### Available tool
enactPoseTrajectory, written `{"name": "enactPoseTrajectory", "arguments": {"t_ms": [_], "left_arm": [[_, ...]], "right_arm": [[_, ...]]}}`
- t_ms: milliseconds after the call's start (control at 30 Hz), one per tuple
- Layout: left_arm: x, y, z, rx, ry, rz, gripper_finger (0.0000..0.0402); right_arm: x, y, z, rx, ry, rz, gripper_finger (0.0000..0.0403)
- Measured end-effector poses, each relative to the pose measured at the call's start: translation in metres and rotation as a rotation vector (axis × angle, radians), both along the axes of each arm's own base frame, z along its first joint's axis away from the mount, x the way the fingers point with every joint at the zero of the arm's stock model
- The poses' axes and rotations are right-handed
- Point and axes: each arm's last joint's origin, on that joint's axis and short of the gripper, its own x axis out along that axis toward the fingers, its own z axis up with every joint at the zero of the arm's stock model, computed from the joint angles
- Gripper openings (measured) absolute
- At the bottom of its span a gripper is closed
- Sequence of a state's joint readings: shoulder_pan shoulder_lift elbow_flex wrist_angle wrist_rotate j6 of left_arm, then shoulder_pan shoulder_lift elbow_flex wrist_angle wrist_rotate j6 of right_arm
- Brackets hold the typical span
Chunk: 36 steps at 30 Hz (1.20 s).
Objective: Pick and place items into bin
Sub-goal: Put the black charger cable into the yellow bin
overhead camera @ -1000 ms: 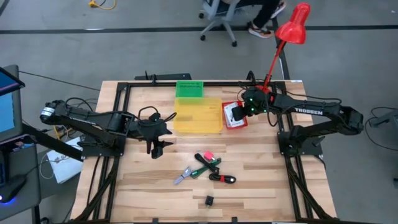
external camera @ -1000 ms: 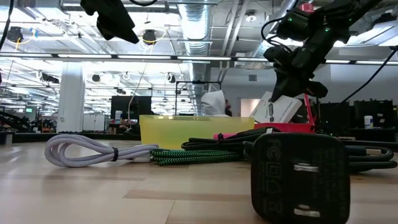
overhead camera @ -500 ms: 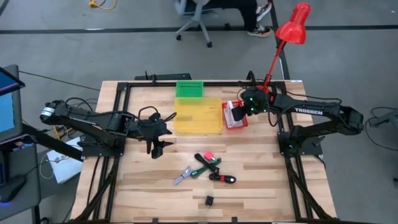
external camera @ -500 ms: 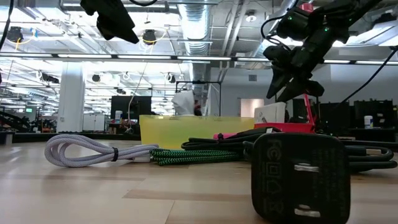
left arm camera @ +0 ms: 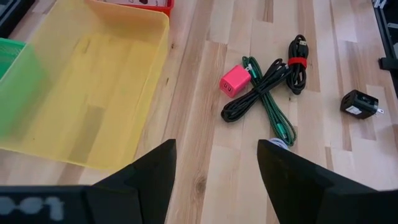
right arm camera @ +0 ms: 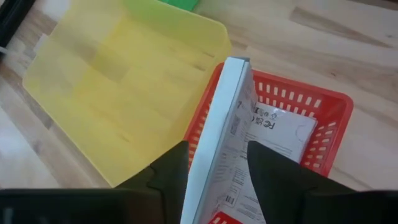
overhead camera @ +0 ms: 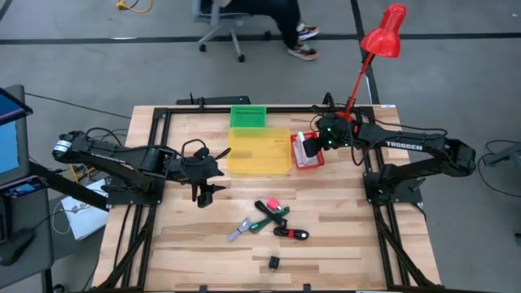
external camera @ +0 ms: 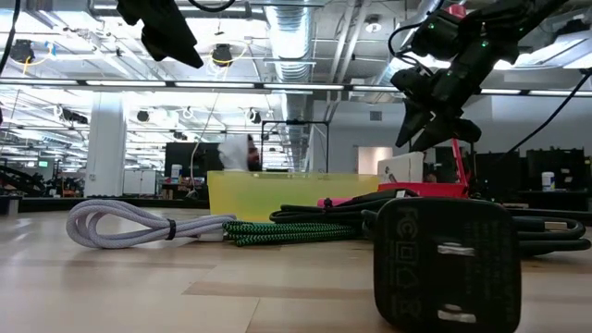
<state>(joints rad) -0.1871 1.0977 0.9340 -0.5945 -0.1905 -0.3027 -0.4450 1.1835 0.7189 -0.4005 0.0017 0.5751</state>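
My right gripper hangs open over the red basket. A white carded package stands on edge in the basket. Its top edge is just below my fingers and in line with the gap between them. A second white package lies flat on the basket floor. On the table lie a pink block, a green cable, a black cable and a black plug. My left gripper hovers open above the table, left of the yellow bin.
A green bin stands behind the yellow one. A coiled white cable lies near the table's front. A red lamp stands at the far right corner. Bare wood lies between the bins and the loose items.
My right gripper has opened and let go of the white package. The package was tilted in my fingers and has dropped into the red basket, where it stands on edge. The gripper has stayed above the basket.
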Motion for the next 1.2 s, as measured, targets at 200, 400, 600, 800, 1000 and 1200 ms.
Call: {"name": "enactPoseTrajectory", "arguments": {"t_ms": [200, 400, 600, 800, 1000, 1200], "left_arm": [[0.000, 0.000, 0.000, 0.000, 0.004, 0.001, 0.0215], [0.000, -0.001, 0.000, 0.014, -0.007, -0.021, 0.0215], [0.002, -0.012, 0.021, 0.040, -0.214, -0.115, 0.0215], [-0.020, -0.012, 0.050, 0.089, -0.422, -0.176, 0.0215], [-0.056, -0.002, 0.048, 0.089, -0.632, -0.170, 0.0215], [-0.087, 0.009, 0.018, 0.040, -0.720, -0.124, 0.0215]], "right_arm": [[0.000, 0.000, 0.000, 0.001, 0.002, 0.000, 0.0135], [0.000, 0.000, 0.000, 0.000, 0.003, 0.001, 0.0123], [0.000, 0.000, 0.000, -0.001, 0.009, 0.007, 0.0124], [0.001, 0.006, -0.001, -0.011, 0.025, 0.050, 0.0124], [0.006, 0.017, -0.001, -0.024, 0.029, 0.119, 0.0124], [0.012, 0.029, 0.001, -0.037, 0.001, 0.177, 0.0124]]}}
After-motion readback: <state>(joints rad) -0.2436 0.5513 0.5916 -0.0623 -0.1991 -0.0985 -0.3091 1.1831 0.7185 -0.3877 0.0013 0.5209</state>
